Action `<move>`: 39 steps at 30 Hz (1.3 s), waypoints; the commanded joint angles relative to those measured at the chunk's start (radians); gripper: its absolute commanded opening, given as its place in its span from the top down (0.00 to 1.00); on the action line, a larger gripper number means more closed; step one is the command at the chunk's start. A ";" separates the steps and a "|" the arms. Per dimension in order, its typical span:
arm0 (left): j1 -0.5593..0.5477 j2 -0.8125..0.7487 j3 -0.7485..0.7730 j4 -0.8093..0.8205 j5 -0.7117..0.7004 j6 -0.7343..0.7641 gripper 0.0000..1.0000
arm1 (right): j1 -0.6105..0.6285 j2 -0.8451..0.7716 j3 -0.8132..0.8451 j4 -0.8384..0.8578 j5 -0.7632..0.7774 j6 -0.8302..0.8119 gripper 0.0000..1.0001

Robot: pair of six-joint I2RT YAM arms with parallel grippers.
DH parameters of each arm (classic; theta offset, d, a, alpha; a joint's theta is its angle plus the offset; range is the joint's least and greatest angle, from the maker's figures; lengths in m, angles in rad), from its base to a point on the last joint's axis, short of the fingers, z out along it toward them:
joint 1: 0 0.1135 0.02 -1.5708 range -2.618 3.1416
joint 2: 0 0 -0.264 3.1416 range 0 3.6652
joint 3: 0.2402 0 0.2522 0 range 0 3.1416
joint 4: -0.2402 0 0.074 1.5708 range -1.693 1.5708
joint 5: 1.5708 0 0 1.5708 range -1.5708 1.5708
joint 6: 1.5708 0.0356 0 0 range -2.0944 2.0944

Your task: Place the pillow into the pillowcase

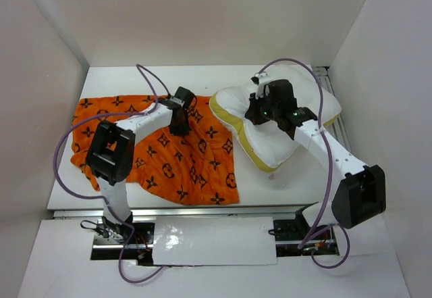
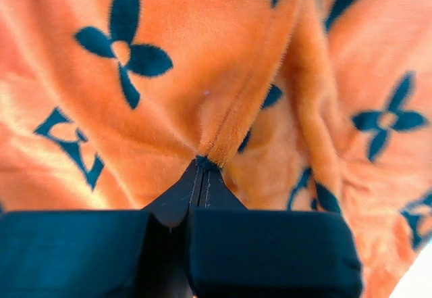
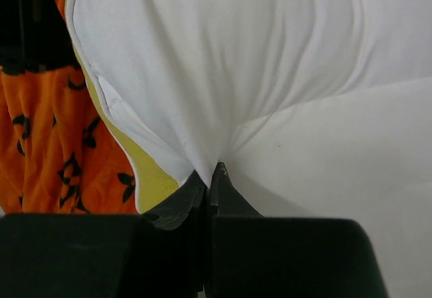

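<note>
The left claw [image 2: 202, 167] is pressed together on a raised fold of the case [image 2: 202, 68]. Its two tips meet with a ridge of orange plush pinched between them. The fabric puckers toward the tips and spreads away on both sides, with dark flower motifs to the left and right of the pinch. From above, this claw [image 1: 179, 128] sits on the far right part of the case [image 1: 169, 166], near the edge that faces the pillow [image 1: 270, 148]. Most of the case lies spread on the table [image 1: 202, 75] to the claw's left and nearer the arm bases. The right claw [image 3: 212, 174] is likewise closed, pinching a gather of white cover on the pillow [image 3: 283, 68] just beside the yellow seam [image 3: 154, 176], which runs down on the claw's left. Creases fan out from the tips. Past that seam, further to the claw's left, the orange case [image 3: 40, 142] shows. In the top view the right claw [image 1: 256, 115] grips the pillow near its left edge. The pillow lies right of the case, its seam [image 1: 236, 128] close against the case's right edge; whether they touch I cannot tell.
</note>
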 commanded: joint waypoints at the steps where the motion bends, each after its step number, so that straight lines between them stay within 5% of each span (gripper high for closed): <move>1: 0.004 -0.135 0.026 -0.008 -0.020 0.034 1.00 | 0.069 -0.028 0.058 -0.038 0.027 -0.021 1.00; 22: -0.036 -0.318 0.022 -0.064 0.108 0.076 1.00 | 0.300 0.308 0.211 -0.067 -0.115 -0.177 1.00; 34: -0.105 -0.346 0.021 -0.031 0.191 0.076 1.00 | 0.265 0.486 0.489 0.239 -0.173 -0.002 1.00; 39: -0.115 -0.382 -0.012 -0.031 0.209 0.065 1.00 | 0.231 0.486 0.314 0.629 -0.066 0.223 1.00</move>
